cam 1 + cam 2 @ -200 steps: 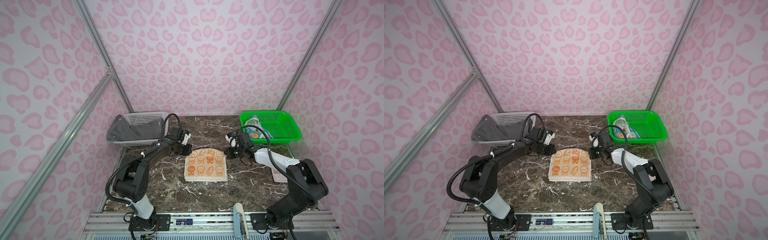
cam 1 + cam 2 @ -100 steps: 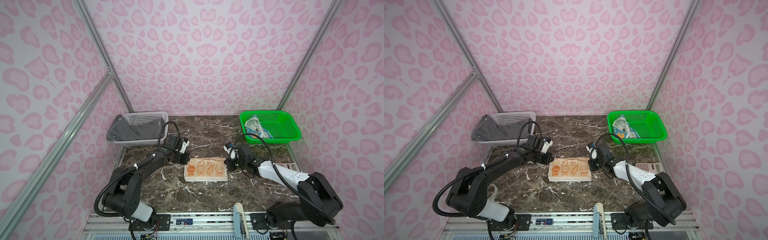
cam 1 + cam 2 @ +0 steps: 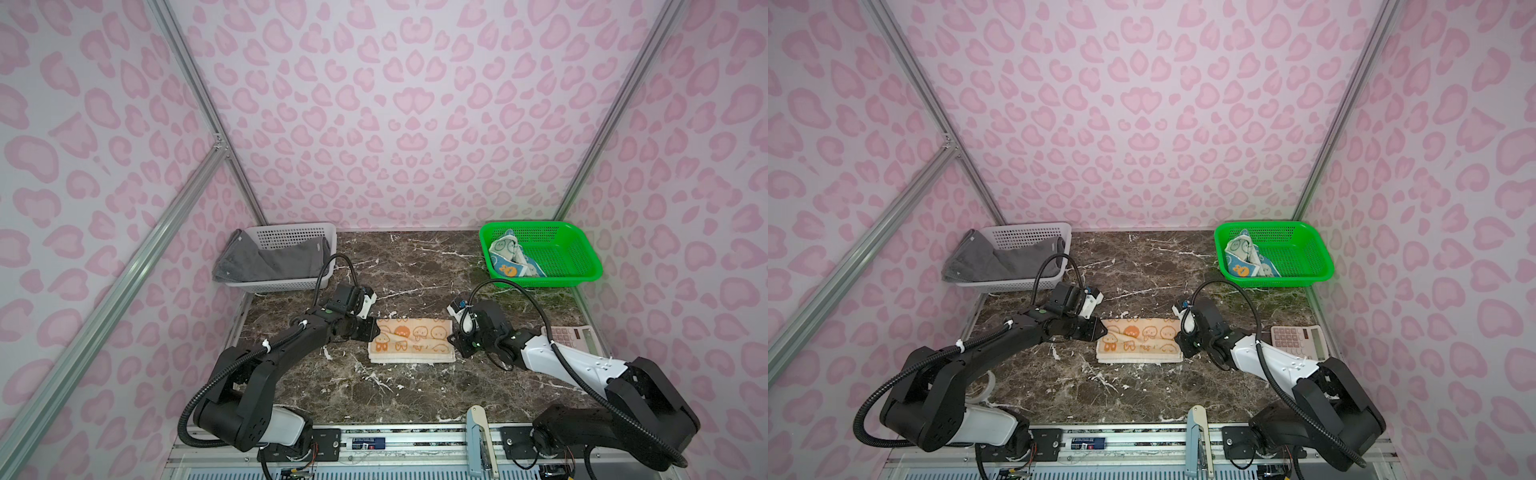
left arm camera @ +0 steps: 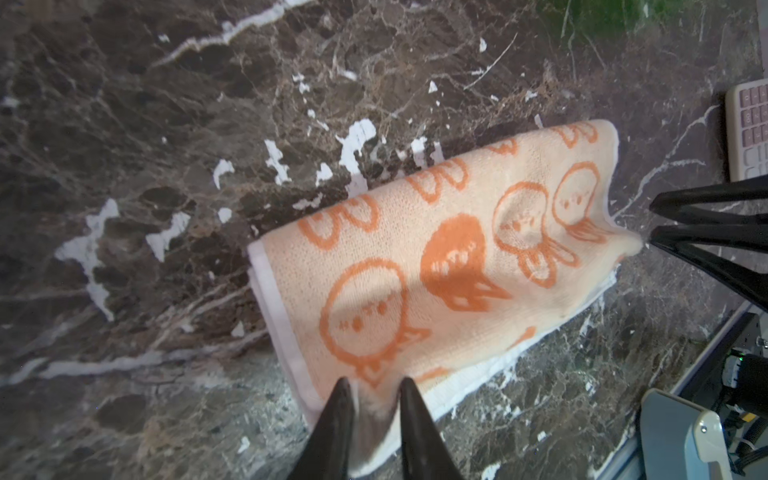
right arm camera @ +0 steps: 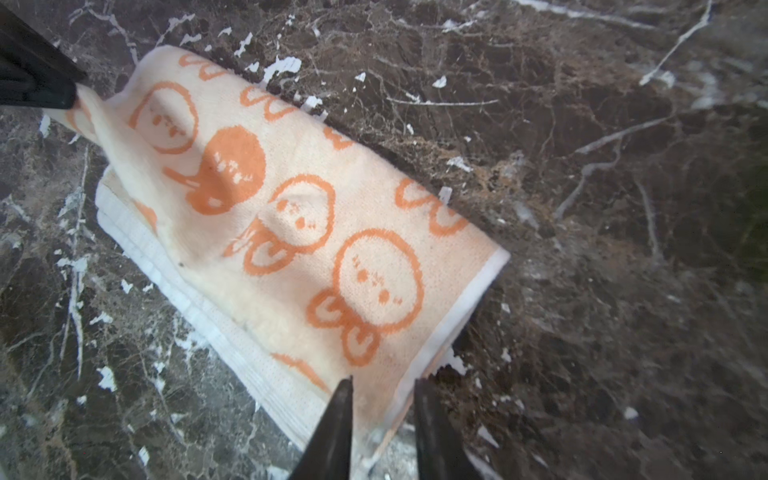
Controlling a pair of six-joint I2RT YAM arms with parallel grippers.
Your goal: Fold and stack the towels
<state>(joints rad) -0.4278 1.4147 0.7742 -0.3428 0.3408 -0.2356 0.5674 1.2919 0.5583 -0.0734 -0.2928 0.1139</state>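
The orange towel (image 3: 410, 340) (image 3: 1139, 340) lies folded into a narrow strip on the marble table, its printed side up. My left gripper (image 3: 374, 330) (image 4: 372, 380) is at the strip's left end, my right gripper (image 3: 453, 338) (image 5: 384, 380) at its right end. Both are low over the table with the jaws a little apart, and a corner of the top layer still lies in each gap. The dark grey towel (image 3: 266, 259) hangs in the white basket. The blue towel (image 3: 513, 259) sits crumpled in the green basket.
The white basket (image 3: 299, 228) stands at the back left and the green basket (image 3: 573, 257) at the back right. A calculator (image 3: 571, 336) lies by the right edge, close behind my right arm. A metal rail runs along the table's front.
Both grippers brought the towel's far edge toward the front, folding the square cloth in half into a strip. Their jaws, shut before, now stand parted.
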